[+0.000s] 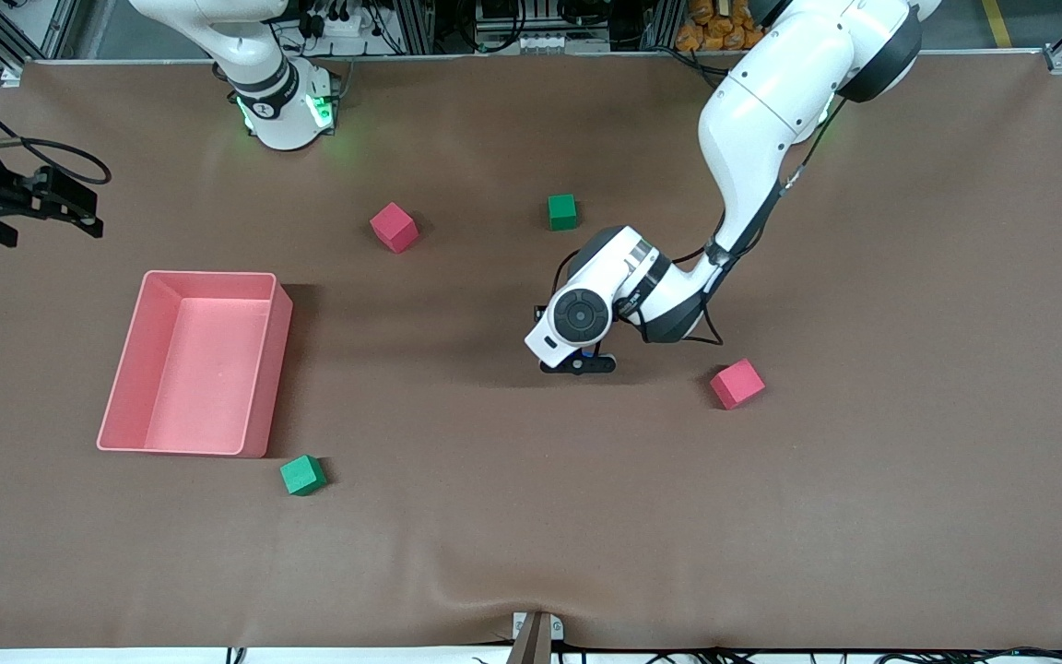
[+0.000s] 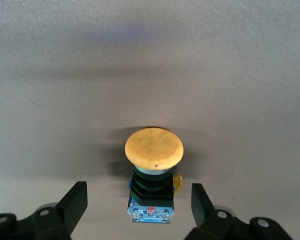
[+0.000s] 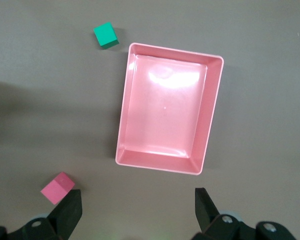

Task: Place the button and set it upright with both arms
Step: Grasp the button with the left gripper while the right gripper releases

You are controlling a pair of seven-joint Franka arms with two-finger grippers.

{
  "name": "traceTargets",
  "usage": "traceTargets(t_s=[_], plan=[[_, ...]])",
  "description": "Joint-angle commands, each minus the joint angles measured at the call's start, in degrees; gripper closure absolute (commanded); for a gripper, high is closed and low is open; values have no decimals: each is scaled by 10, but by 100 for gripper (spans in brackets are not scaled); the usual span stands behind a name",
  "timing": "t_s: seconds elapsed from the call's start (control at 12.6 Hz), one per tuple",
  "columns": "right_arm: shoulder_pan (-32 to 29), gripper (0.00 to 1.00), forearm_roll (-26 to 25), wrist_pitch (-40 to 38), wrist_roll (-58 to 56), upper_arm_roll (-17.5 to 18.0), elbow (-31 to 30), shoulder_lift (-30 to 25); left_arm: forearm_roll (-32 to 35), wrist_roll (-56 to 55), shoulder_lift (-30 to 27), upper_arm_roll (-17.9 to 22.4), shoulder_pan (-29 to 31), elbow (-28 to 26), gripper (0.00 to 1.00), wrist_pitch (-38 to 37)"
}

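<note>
Your left hand (image 2: 140,202) is down low at the middle of the tabletop (image 1: 863,516), fingers (image 2: 76,200) spread wide and gripping nothing, with the button (image 2: 152,170) lying on its side between them, orange cap pointing away from the hand and clear of both pads. Keep it centred and close evenly on the black body, not the cap. Your right hand (image 3: 137,210) waits, open and empty, over the pink tray (image 3: 212,112).
</note>
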Motion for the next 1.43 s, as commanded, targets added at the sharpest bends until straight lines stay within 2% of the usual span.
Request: traceTargets(t_s=[0.0,0.48,0.64,0.8,0.88,1.04,1.19,1.35], plan=[[-9,0,2,-21,33,16,12,-2,6,6,-4,1,-2,-6,18,-1],[-10,0,16,-23,34,14,27,0,5,21,-4,1,-5,-10,31,2],[-10,0,16,-22,33,14,29,1,4,21,-2,1,-5,-8,57,3],[-10,0,17,-22,33,14,29,2,5,21,-2,1,-5,-7,93,4],[-10,0,16,-22,33,14,29,1,2,19,-2,1,-5,-6,100,4],[-11,0,16,-23,33,12,30,0,-1,1,-9,1,-6,-5,100,4],[-11,0,17,-24,31,13,34,0,2,-65,-13,0,-9,2,100,7],[-10,0,17,-28,31,14,35,0,10,-100,-19,3,-37,13,100,46]])
